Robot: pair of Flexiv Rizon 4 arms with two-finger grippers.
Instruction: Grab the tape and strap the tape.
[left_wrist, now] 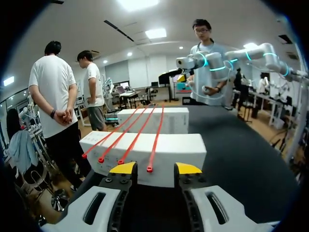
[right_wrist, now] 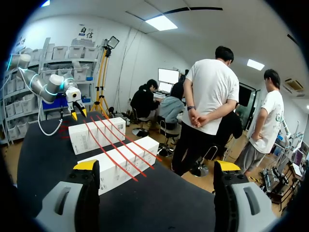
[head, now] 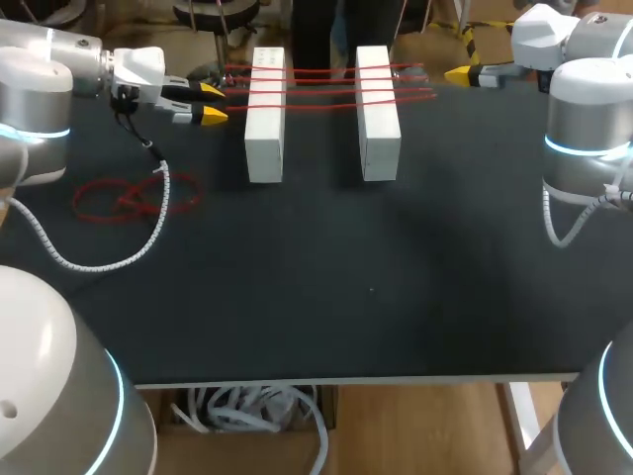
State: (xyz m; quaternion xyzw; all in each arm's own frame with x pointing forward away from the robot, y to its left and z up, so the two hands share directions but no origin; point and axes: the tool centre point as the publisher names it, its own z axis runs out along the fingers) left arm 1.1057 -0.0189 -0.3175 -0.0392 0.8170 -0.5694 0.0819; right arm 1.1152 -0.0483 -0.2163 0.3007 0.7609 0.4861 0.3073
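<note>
Two boxes side by side at the far middle of the table (head: 326, 287): left box (head: 265, 114), right box (head: 378, 111), a gap between them. Four ties (head: 321, 84) lie across the tops of both, bridging that gap, ends poking out past each box. Left gripper (head: 212, 102) just beside the left box, right at the tie ends. Right gripper (head: 457, 73) at the far right, apart from the right box. Nearer, on the left, a heap (head: 109, 198) of loose ties on the table, the left arm's cable (head: 148, 233) draped over it.
</note>
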